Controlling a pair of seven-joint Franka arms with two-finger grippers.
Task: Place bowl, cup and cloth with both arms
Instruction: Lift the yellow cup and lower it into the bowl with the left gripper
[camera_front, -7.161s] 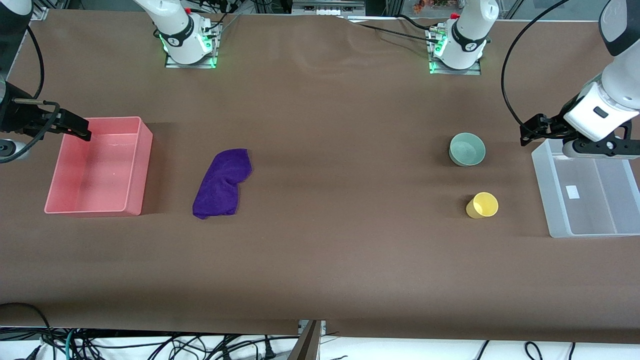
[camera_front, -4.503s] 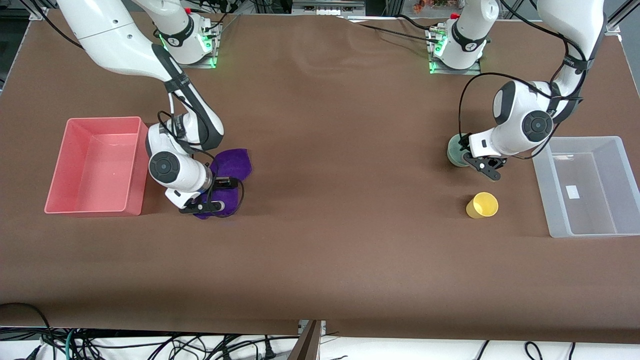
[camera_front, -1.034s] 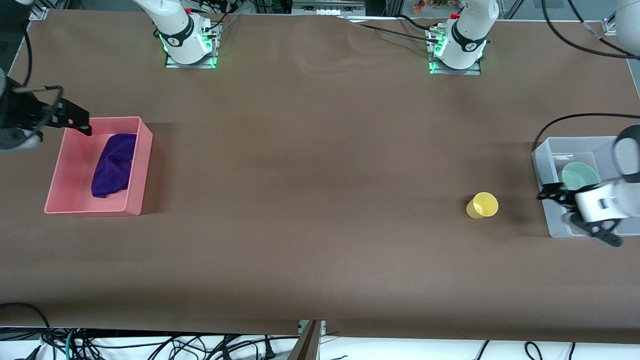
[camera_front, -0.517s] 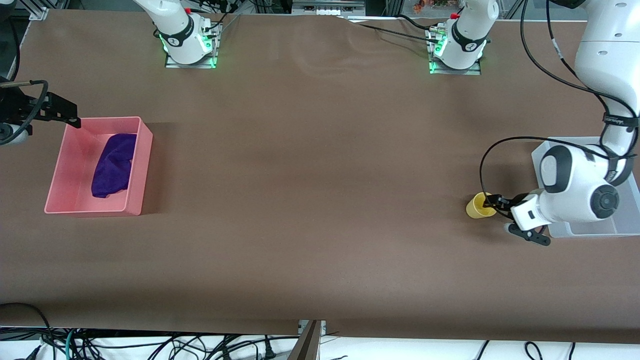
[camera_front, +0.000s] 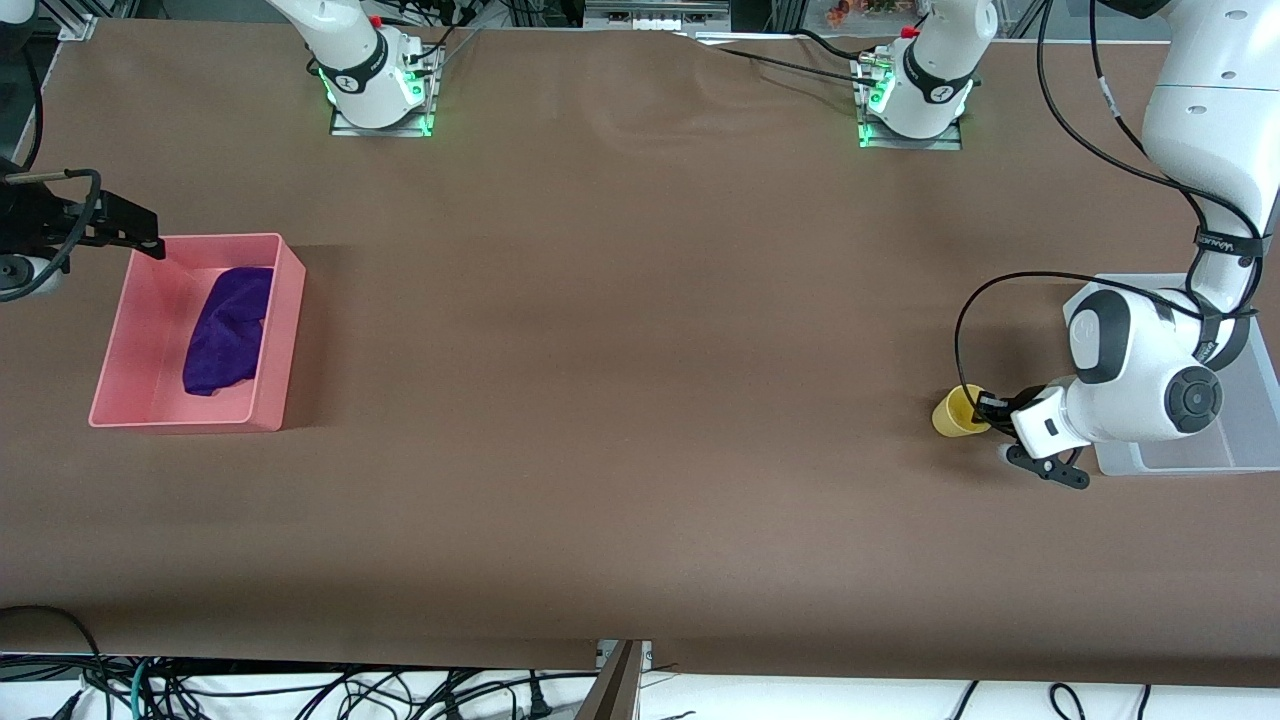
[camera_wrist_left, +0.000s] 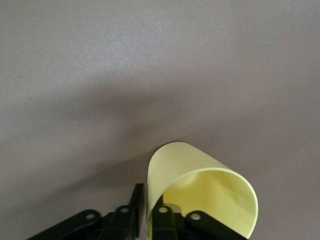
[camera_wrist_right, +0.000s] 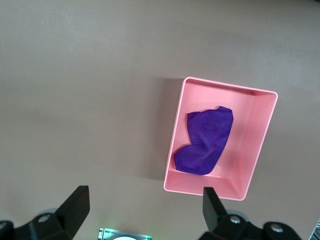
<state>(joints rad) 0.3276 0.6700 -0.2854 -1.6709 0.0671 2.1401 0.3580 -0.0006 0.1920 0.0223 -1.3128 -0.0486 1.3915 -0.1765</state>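
The yellow cup stands on the table beside the clear bin. My left gripper is low at the cup and shut on its wall. In the left wrist view one finger is outside the cup and the other is inside, the left gripper pinching the rim. The purple cloth lies in the pink bin; both show in the right wrist view, cloth and bin. My right gripper is open and empty, up over the bin's corner. The bowl is hidden by the left arm.
The pink bin stands at the right arm's end of the table, the clear bin at the left arm's end. The left arm's wrist covers most of the clear bin. Black cables loop above the cup.
My left gripper came down from over the clear bin to the cup and closed on its rim. The bowl went out of sight under the left arm. The right gripper barely drifted.
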